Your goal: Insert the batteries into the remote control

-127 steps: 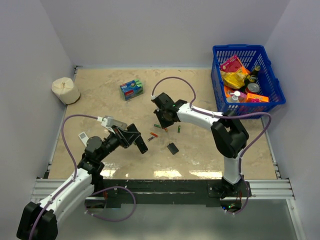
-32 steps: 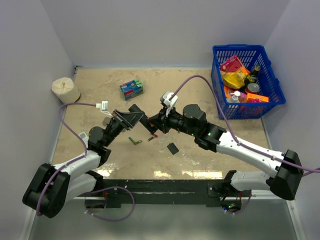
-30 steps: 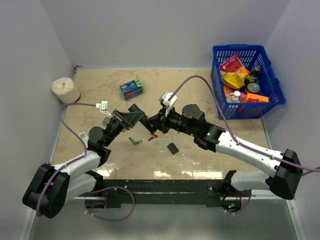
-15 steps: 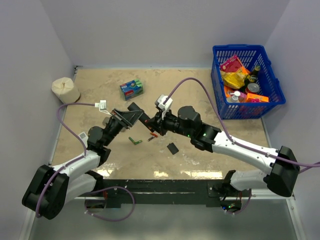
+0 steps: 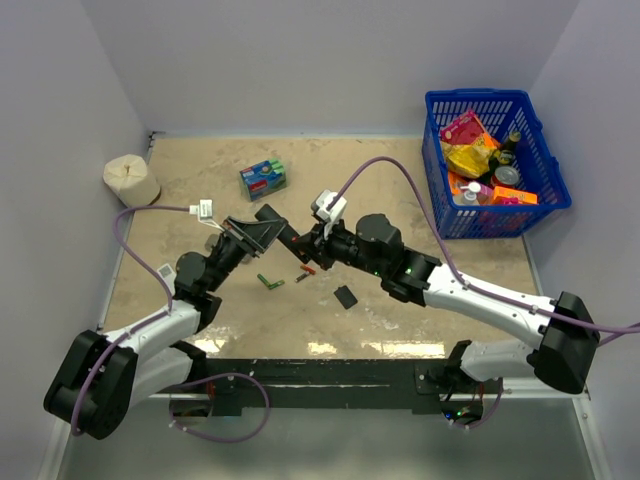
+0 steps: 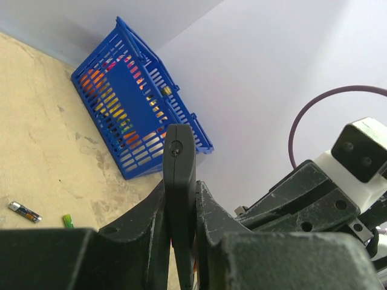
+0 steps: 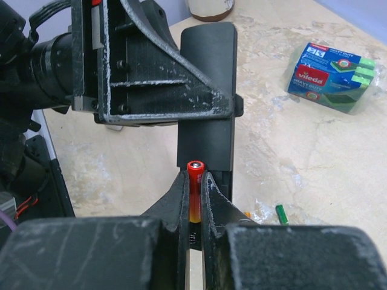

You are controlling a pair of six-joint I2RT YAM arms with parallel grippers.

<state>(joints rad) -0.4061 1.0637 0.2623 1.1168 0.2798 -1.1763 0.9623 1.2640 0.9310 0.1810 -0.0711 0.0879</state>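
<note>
My left gripper (image 5: 265,236) is shut on the slim black remote control (image 5: 285,232), holding it edge-up above the table (image 6: 179,175). My right gripper (image 7: 195,188) is shut on an orange-red battery (image 7: 195,193). The battery's tip rests against the remote's open compartment (image 7: 207,103), and a spring shows just below it. More batteries lie on the table: two green ones, an orange-red one (image 5: 305,272) and a dark one. The small black back cover (image 5: 346,296) lies to their right.
A blue basket (image 5: 480,97) full of packets and bottles stands at the back right. A blue-green sponge packet (image 5: 263,179) lies at the back centre, and a paper roll (image 5: 131,181) sits at the far left. A small white item (image 5: 166,273) is beside my left arm.
Over the last second my right gripper has edged left with the battery, closing onto the remote. The left gripper still holds the remote raised in the same place.
</note>
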